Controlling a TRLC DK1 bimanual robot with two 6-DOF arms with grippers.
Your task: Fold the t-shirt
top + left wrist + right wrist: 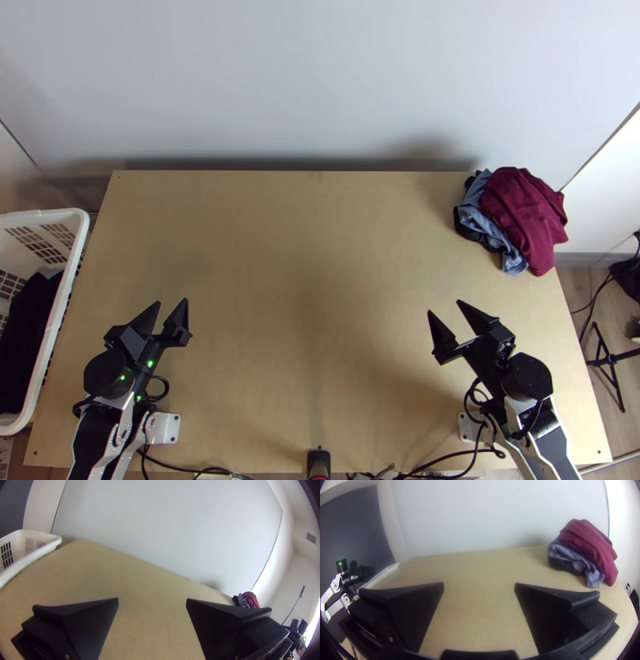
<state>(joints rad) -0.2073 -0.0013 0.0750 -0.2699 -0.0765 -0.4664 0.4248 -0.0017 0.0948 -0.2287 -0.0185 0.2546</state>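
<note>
At the table's far right corner lies a bunched pile of clothes, a dark red cloth (524, 212) on top of a grey-blue cloth (482, 214) and something black. I cannot tell which of them is a t-shirt. My left gripper (173, 303) stands open over the table's left part, holding nothing. Over the right part, nearer me than the pile, my right gripper (444, 307) is open with nothing in it. The left wrist view has the left gripper (152, 600) with its fingers wide apart. In the right wrist view the right gripper (479, 585) is likewise spread, the red cloth (586, 543) beyond it.
A white basket (60, 320) with dark cloth (30, 328) inside stands against the table's left edge. Bare wood (312, 256) stretches between the arms. A pale wall rises behind the far edge. Cables and a small black device (318, 462) are at the near edge.
</note>
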